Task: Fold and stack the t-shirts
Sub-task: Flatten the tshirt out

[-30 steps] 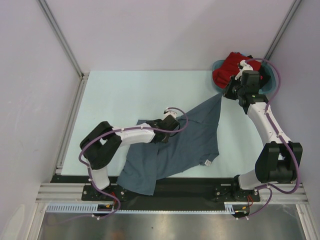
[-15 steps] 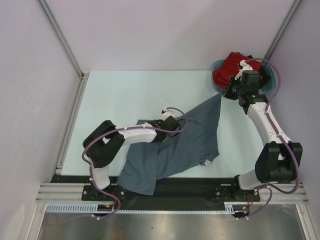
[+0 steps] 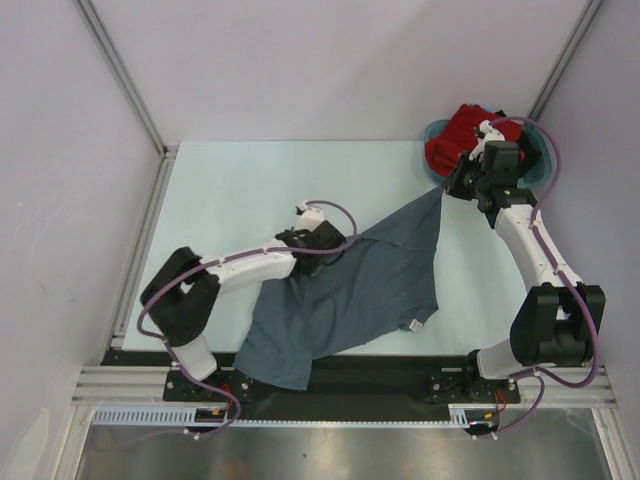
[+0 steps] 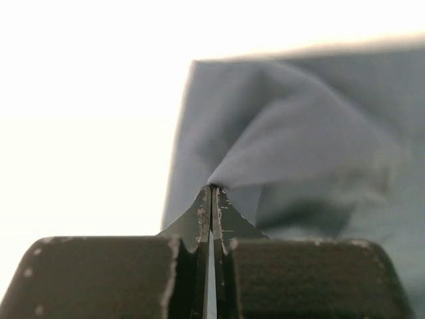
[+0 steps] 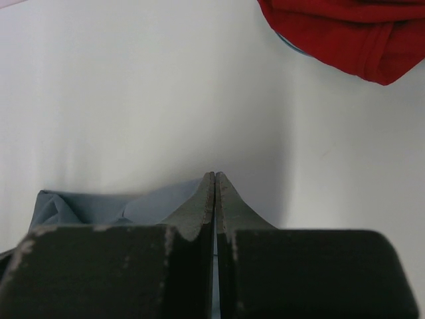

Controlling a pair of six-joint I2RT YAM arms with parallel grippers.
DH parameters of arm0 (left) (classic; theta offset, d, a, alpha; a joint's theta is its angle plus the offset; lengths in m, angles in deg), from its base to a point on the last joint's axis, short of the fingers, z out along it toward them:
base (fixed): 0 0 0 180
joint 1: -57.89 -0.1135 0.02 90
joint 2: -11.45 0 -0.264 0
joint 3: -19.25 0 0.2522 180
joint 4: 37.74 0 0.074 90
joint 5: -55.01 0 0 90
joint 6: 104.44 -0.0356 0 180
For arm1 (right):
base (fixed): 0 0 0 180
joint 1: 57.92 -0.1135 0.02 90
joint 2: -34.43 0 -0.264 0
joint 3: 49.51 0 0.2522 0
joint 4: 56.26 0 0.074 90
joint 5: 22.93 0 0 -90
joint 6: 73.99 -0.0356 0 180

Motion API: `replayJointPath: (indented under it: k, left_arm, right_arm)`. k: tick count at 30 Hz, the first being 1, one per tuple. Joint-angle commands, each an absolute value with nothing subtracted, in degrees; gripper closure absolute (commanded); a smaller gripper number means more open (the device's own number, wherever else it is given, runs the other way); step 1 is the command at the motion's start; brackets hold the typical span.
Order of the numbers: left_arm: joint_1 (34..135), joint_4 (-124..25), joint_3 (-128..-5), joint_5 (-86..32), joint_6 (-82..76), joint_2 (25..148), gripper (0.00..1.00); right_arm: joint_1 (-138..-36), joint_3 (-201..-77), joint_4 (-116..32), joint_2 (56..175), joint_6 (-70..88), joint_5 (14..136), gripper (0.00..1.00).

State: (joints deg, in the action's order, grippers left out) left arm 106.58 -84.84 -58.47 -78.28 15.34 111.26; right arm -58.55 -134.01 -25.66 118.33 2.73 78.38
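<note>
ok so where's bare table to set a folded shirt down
Widest bare table: the far-left stretch between the left rail and the grey t-shirt. A narrower strip lies between that shirt's label edge and the right arm. Crowded: the far-right corner, with the red t-shirt, basin and right pincer.

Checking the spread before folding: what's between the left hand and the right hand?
The grey t-shirt spans the whole stretch, its upper edge running from the left hand to the right hand. The top view shows this.

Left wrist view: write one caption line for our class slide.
Left pincer shut on a pinched fold of the slate-grey t-shirt.
</note>
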Motion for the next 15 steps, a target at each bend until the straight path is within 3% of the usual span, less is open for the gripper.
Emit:
replayJointPath:
  k: [1, 15]
  left_arm:
    - [100.46, -87.89, -56.67, -81.59, 22.28, 102.80, 1.00]
    - [76.62, -82.34, -42.94, -73.23, 32.21, 78.28, 1.00]
  right_arm:
    - [-58.28, -135.43, -26.77, 117.05, 3.09, 79.46, 1.00]
    - [-58.36, -135.87, -26.77, 117.31, 2.91, 80.52, 1.00]
